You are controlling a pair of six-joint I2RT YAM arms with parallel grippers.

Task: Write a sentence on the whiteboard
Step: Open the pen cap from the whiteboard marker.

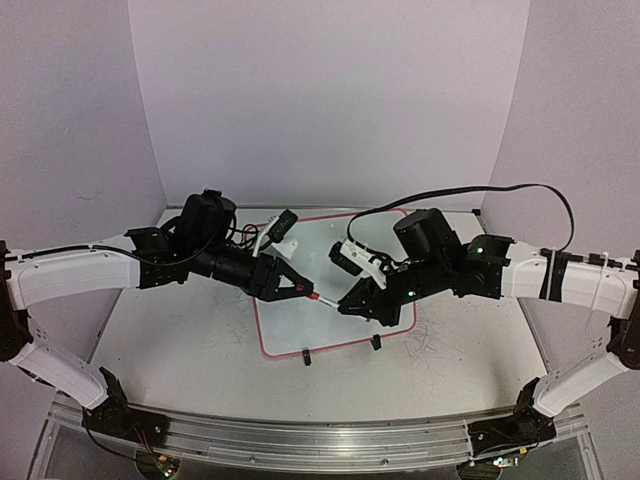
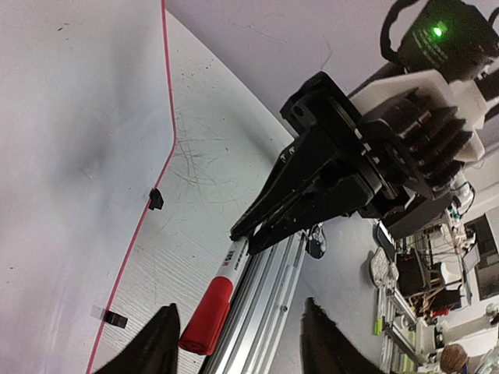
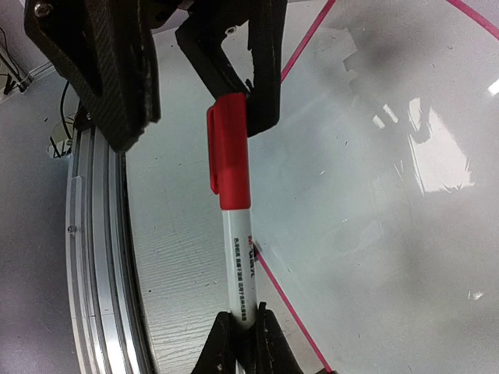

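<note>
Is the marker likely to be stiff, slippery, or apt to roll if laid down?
The marker looks stiff: gripped only at one end by the right gripper, it juts out straight. Its smooth round barrel would probably roll on the whiteboard, though the clip on the red cap might stop it. The glossy barrel may also be slippery.

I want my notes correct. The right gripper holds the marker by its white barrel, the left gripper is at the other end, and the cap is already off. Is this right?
One thing is wrong: the red cap is on the marker, as the right wrist view shows. The right gripper does hold the white barrel, and the left gripper is at the cap end.
</note>
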